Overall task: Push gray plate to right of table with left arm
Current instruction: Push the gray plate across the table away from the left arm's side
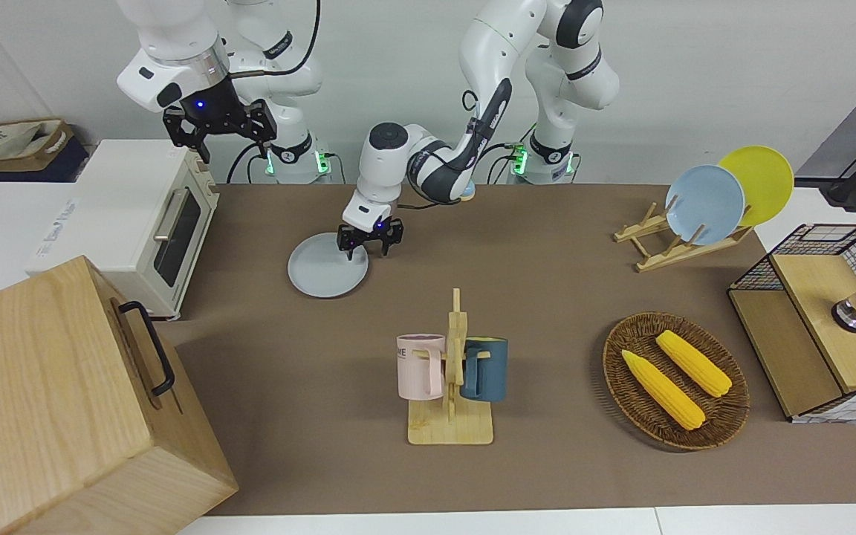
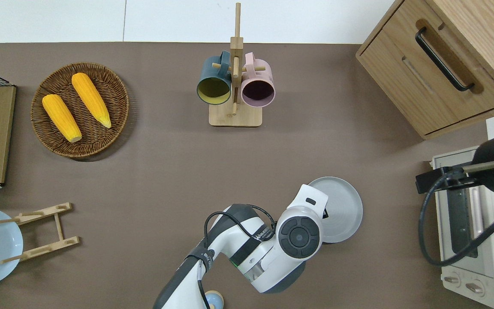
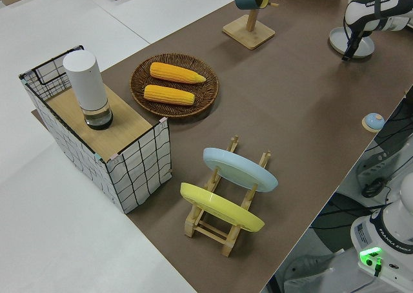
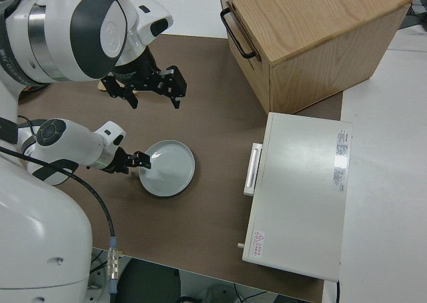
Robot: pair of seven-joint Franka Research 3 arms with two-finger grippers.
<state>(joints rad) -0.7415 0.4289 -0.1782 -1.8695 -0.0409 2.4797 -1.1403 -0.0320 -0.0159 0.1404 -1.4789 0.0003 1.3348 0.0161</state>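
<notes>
**One gray plate, left gripper at its rim**

One gray plate (image 1: 326,273) lies flat on the table (image 1: 547,461) — round, pale gray-blue, plain, with a low raised rim. The left gripper (image 1: 370,242) is down at the plate's edge on the side toward the left arm's end of the table, fingers spread apart, one finger (image 1: 351,249) over the rim and the other just off it above bare brown sheet. Whether the tips actually touch the plate cannot be told.

The overhead view hides the fingers entirely: the left arm (image 2: 268,240) and its wrist cover that side of the plate (image 2: 341,208), so only the plate's free part shows. The right side view gives what the overhead lacks — the open fingers (image 4: 141,160) seen sideways at the plate's rim (image 4: 168,168), with the white toaster oven (image 4: 300,196) near the plate's opposite edge. The left side view shows the gripper (image 3: 352,48) standing upright at the plate (image 3: 353,42), small and distant.

Open room: from the fingers, past the plate, a strip of bare table runs to the toaster oven (image 1: 134,223) and the wooden drawer cabinet (image 1: 64,401). The mug rack (image 1: 452,371) with its pink and dark-blue mugs stands well apart, farther from the robots than the fingers. The table edge nearest the robots lies close to the plate. The right arm is parked, its gripper (image 1: 220,126) open.
</notes>
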